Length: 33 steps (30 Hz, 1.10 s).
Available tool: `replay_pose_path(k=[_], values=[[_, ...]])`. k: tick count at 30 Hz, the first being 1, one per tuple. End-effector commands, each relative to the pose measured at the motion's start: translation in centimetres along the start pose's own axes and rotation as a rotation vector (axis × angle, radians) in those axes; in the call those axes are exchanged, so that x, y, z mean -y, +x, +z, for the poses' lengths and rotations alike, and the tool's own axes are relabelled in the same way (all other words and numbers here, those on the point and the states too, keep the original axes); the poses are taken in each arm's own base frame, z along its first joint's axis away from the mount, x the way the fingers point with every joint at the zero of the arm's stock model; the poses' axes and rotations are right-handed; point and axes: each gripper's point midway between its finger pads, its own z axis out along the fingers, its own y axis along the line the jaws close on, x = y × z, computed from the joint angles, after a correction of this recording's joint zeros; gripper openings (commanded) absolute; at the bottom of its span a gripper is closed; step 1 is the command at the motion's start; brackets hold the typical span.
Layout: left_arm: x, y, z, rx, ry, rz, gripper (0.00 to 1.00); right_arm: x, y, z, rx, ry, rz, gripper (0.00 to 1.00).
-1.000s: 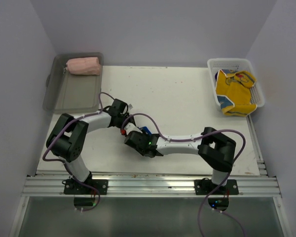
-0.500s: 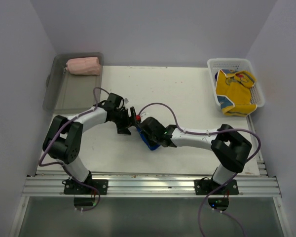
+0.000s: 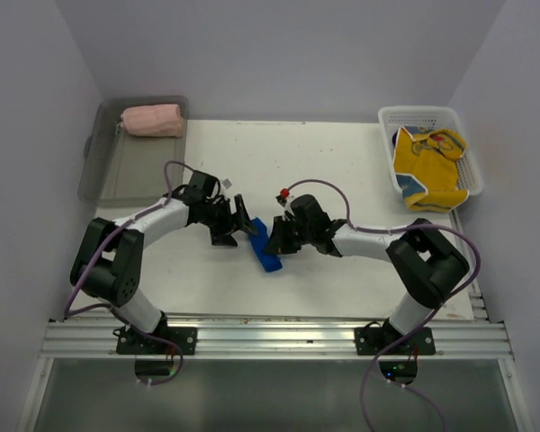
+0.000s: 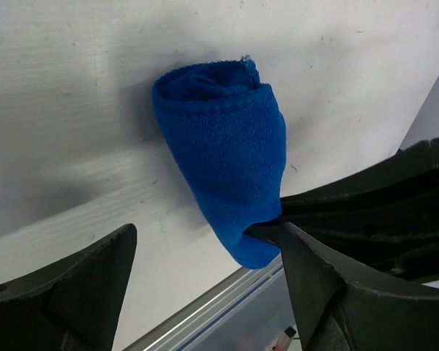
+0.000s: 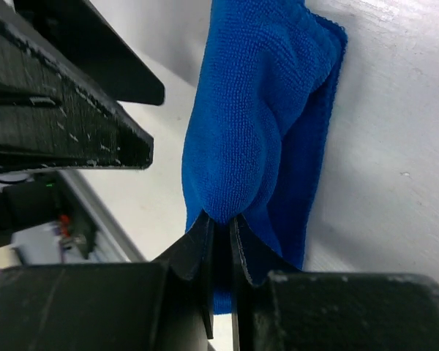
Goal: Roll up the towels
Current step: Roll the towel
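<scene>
Top view: 3 towels. 1 pink towel (image 3: pixel 153 120) in the grey tray (image 3: pixel 130 175), 1 yellow towel (image 3: pixel 429 166) in the white basket (image 3: pixel 416 113), 1 blue towel (image 3: pixel 265 252) on the table (image 3: pixel 342 166).
Left wrist: left gripper (image 4: pixel 205 245) spread, clear of it.
Right wrist: right gripper (image 5: pixel 219 228) pinches its edge.

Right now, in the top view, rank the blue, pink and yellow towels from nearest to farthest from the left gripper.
1. Blue towel: just right of the left gripper, pinched by the right gripper.
2. Pink towel: rolled, in the grey tray, far left.
3. Yellow towel: in the white basket, far right.
</scene>
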Motion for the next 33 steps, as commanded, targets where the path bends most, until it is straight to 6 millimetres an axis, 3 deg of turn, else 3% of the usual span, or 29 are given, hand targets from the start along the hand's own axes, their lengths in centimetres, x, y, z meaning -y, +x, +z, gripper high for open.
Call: replay_pose_path(k=[1,3,12,18,19,21,22,23,24,26,27,28,29,30,31,33], values=[[1.6,0.3,0.0,-0.018,0.072,0.061,0.82,-3.0,-1.0,-0.7,0.004,-0.243,0.146,0.05],[1.5,0.7,0.5,-0.03,0.069,0.068,0.82,-2.5,-0.9,-0.8,-0.022,-0.284,0.216,0.06],[1.2,1.5,3.8,-0.095,0.083,0.04,0.78,-1.2,-0.1,-0.8,-0.038,-0.247,0.212,0.06],[1.9,0.7,4.4,-0.089,0.105,0.03,0.7,-1.0,0.4,-1.1,-0.053,-0.236,0.195,0.1],[2.0,0.4,4.5,-0.083,0.104,0.03,0.64,-0.7,0.7,-1.2,-0.065,-0.218,0.195,0.13],[1.7,0.4,4.8,-0.094,0.094,0.014,0.56,-0.1,1.2,-1.4,-0.079,-0.174,0.179,0.35],[1.8,0.4,4.9,-0.093,0.091,0.008,0.47,-0.3,0.3,-2.1,-0.054,-0.154,0.149,0.42],[1.7,0.4,5.0,-0.097,0.088,0.003,0.42,1.0,-0.4,-2.3,-0.009,-0.065,0.099,0.52],[1.6,0.4,5.1,-0.101,0.084,-0.002,0.39,1.8,0.2,-2.8,-0.028,-0.003,0.089,0.56],[1.9,0.2,5.0,-0.099,0.083,0.002,0.35,2.6,-1.4,-4.7,0.036,0.166,-0.022,0.62],[1.9,0.3,4.9,-0.101,0.081,-0.001,0.34,3.4,-1.1,-5.3,0.043,0.24,-0.057,0.63],[2.1,0.1,4.6,-0.095,0.076,-0.002,0.33,1.9,-1.8,-5.7,0.062,0.262,-0.125,0.64],[2.1,0.2,4.5,-0.097,0.071,-0.007,0.33,2.5,-3.1,-6.8,0.116,0.378,-0.213,0.64],[2.2,0.0,4.4,-0.092,0.067,-0.006,0.33,1.5,-3.7,-7.9,0.117,0.433,-0.272,0.64],[2.1,0.1,4.3,-0.095,0.055,-0.017,0.32,-0.4,-2.8,-7.7,0.106,0.444,-0.358,0.64],[2.1,0.0,4.0,-0.082,0.037,-0.019,0.32,-1.0,-3.2,-7.9,0.111,0.541,-0.47,0.64]])
